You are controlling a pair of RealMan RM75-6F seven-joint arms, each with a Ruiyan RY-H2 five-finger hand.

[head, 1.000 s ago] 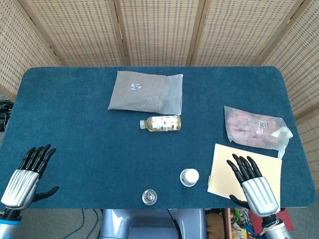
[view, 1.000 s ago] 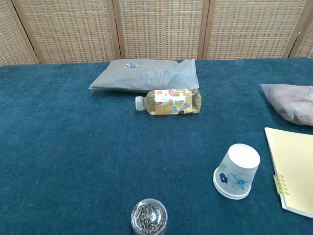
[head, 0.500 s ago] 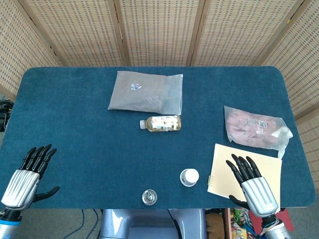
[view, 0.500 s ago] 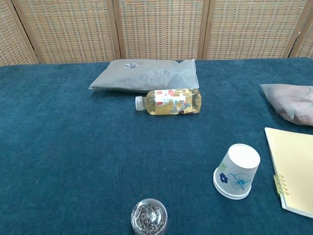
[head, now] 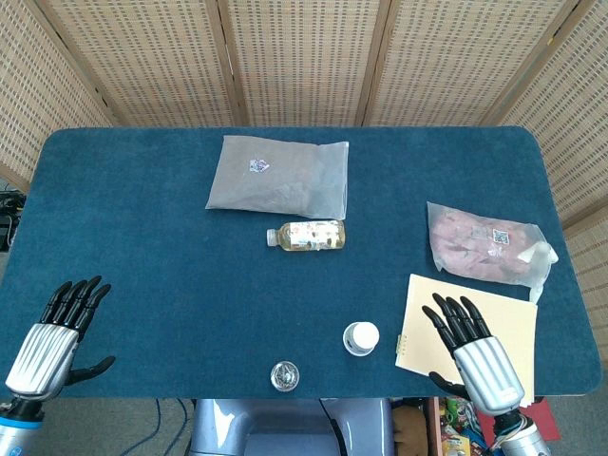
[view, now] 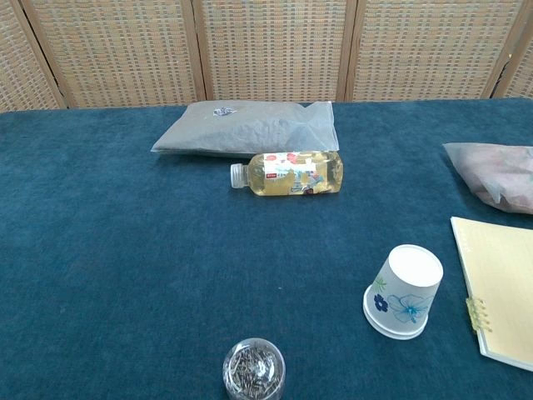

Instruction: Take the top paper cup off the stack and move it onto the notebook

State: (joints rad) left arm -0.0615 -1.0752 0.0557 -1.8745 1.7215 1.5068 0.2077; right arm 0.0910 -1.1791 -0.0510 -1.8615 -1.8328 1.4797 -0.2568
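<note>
The cup stack [view: 404, 292] stands upside down just left of the notebook [head: 503, 318], untouched. The right hand [head: 475, 351] hovers over the notebook, fingers spread, empty; the left hand [head: 52, 328] likewise. Next comes reaching for the top cup.

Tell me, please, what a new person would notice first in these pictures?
Probably the two open robot hands at the near table edge, the left hand over blue cloth, the right hand above the yellow notebook. Next, the upside-down paper cup stack with blue flowers, just left of the notebook.
</note>
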